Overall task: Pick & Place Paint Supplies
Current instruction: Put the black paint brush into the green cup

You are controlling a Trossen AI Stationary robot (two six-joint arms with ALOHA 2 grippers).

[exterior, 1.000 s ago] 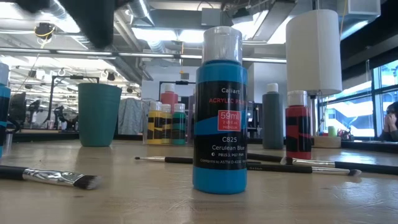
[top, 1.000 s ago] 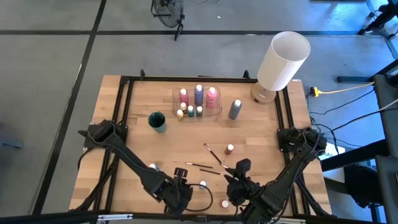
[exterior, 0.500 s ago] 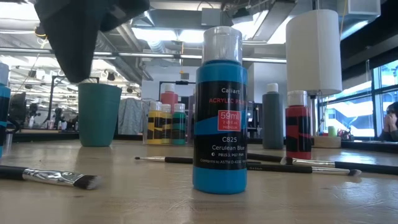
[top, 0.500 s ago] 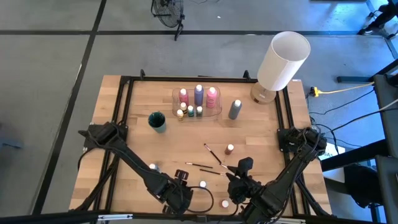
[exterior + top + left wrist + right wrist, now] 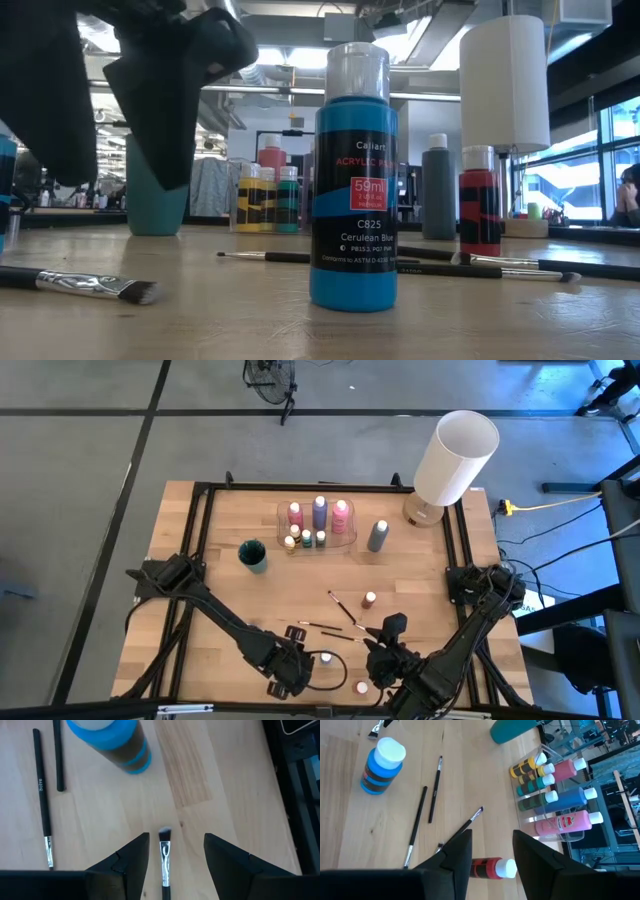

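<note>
Left gripper: point(image 5: 173, 851) low over the table's near edge, fingers apart and empty, a brush straddled between them; its dark bulk fills the left of the low view point(image 5: 150, 90).
Brush: point(image 5: 164, 852) flat on the wood, light tip pointing toward the blue bottle, not touched by either finger.
Blue bottle: point(image 5: 354, 180) upright near the front edge, white cap, label reading Cerulean Blue; just beyond the left gripper.
Other brushes: two thin dark ones point(image 5: 44, 800) lie side by side past the blue bottle; another point(image 5: 343, 608) lies farther in, toward the table's middle.
Right gripper: point(image 5: 491, 851) waits over the front edge right of centre, fingers apart, holding nothing.
Red bottle: point(image 5: 492, 867) small, white-capped, close in front of the right gripper in its wrist view.
Tray: point(image 5: 352, 538) clear, at the back of the table, holding pink and purple bottles with tiny yellow and green ones.
Grey bottle: point(image 5: 377, 536) upright just right of the tray.
Cup: point(image 5: 253, 555) teal, left of the tray.
Lamp: point(image 5: 455, 458) white cylinder at the back right corner.
</note>
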